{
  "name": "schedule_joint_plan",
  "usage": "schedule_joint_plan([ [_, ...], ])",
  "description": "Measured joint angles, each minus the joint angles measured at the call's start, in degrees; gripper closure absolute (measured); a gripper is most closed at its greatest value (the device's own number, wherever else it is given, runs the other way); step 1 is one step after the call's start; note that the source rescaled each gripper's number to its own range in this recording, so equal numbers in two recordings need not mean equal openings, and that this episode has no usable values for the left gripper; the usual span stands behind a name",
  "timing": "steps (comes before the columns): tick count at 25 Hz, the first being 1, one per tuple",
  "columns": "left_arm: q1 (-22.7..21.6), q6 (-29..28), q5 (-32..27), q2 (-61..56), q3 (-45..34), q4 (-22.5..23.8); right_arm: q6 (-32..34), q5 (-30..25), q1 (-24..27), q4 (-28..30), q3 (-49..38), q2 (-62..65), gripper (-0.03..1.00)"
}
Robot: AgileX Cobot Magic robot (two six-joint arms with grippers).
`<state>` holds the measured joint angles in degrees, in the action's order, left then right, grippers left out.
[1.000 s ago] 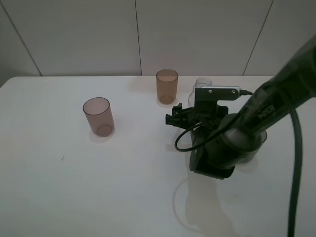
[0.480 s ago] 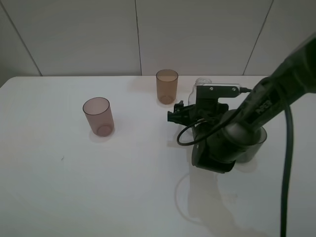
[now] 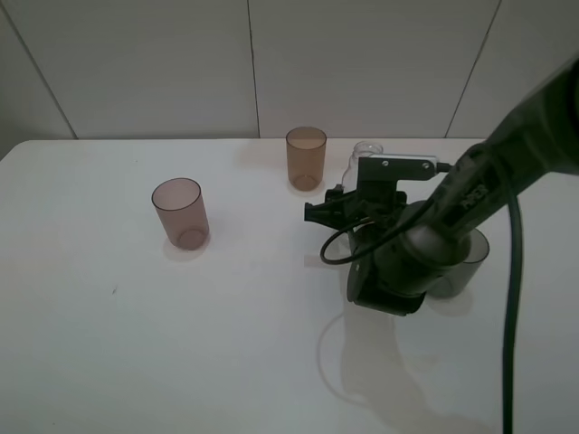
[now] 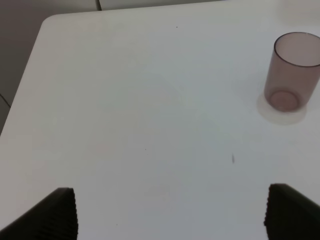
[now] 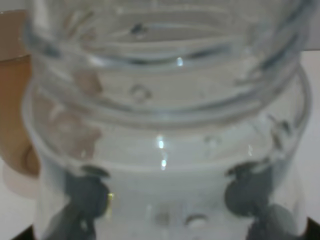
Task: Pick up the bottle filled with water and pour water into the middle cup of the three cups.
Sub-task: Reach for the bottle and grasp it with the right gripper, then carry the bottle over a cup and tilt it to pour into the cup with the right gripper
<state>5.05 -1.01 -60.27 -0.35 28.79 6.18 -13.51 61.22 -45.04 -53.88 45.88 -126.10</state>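
Observation:
The clear bottle [image 3: 366,152] stands right of the amber middle cup [image 3: 306,157], only its open neck showing above my right gripper [image 3: 360,201]. In the right wrist view the bottle [image 5: 165,125] fills the frame, with dark pads [image 5: 89,194] pressed on both of its sides, so the gripper is shut on it. The amber cup [image 5: 12,95] shows just behind the bottle. The mauve-pink cup [image 3: 180,212] stands far left, also seen as the pink cup [image 4: 292,72] ahead of my open, empty left gripper [image 4: 170,215]. The dark grey cup [image 3: 466,262] is half hidden behind the right arm.
The white table [image 3: 136,344] meets a pale panelled wall [image 3: 362,63] at the back. A black cable [image 3: 511,316] loops from the right arm over the table's right side. The table's rounded corner [image 4: 47,22] shows in the left wrist view.
The right arm has shifted slightly towards the bottle and its jaws have closed on it. The cups have not moved.

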Motion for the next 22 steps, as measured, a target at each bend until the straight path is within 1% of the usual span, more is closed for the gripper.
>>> schedule_joint_plan([
  [16, 0.0, 0.0, 0.0, 0.0, 0.0, 0.0, -0.1, -0.2, 0.0, 0.1, 0.1, 0.0, 0.97],
  [19, 0.0, 0.0, 0.0, 0.0, 0.0, 0.0, -2.8, -1.0, 0.5, 0.4, 0.1, 0.6, 0.97],
  [22, 0.0, 0.0, 0.0, 0.0, 0.0, 0.0, -8.2, -3.3, 1.9, 1.0, 0.0, 3.9, 0.97],
])
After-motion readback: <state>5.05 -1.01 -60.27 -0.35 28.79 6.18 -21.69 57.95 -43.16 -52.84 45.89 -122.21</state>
